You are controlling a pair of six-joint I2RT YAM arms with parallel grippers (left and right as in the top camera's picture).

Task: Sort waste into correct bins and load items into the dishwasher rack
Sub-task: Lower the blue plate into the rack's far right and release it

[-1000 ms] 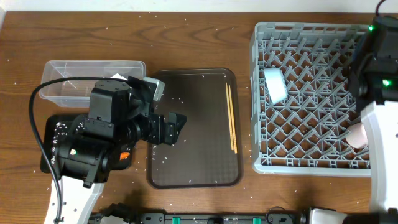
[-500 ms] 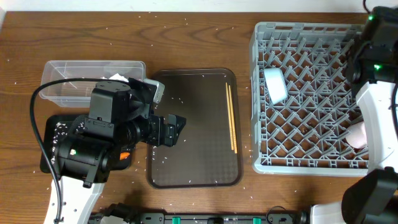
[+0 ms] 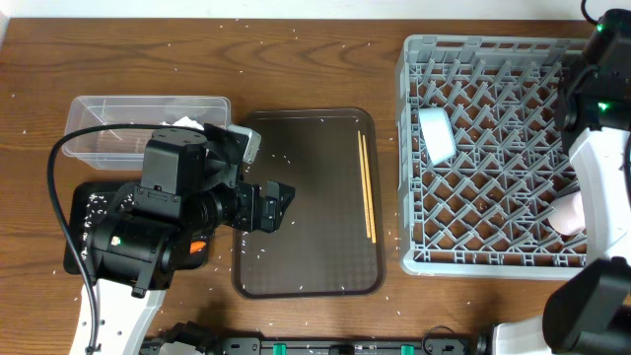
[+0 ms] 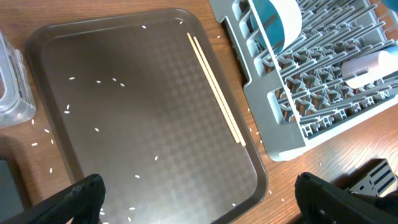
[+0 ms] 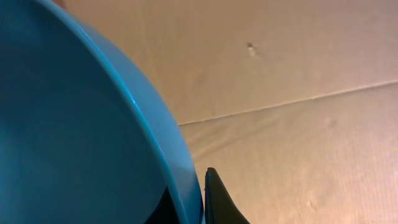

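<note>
My left gripper (image 4: pixel 202 205) is open and empty, hovering over the middle of the brown serving tray's left side; from overhead it sits at the tray's left edge (image 3: pixel 271 205). The wooden chopsticks (image 3: pixel 367 187) lie along the tray's right side (image 4: pixel 217 87). My right gripper (image 5: pixel 198 199) is shut on the rim of the blue plate (image 5: pixel 74 124); its arm (image 3: pixel 592 89) is over the grey rack's (image 3: pixel 493 261) right edge. A light-blue cup (image 3: pixel 437 135) and a pale pinkish cup (image 3: pixel 564 215) lie in the rack. White tissue (image 3: pixel 185 123) is in the clear tub (image 3: pixel 108 118). An orange carrot (image 3: pixel 197 247) shows in the black tray (image 3: pixel 84 232).
Rice grains are scattered over the brown tray, the black tray and the wooden table (image 3: pixel 296 69). My left arm's body covers most of the black tray and part of the tub. The rack (image 4: pixel 280 140) stands close to the brown tray's right edge.
My right arm has shifted slightly toward the far right corner of the rack. My left arm and everything on the table have not moved.
</note>
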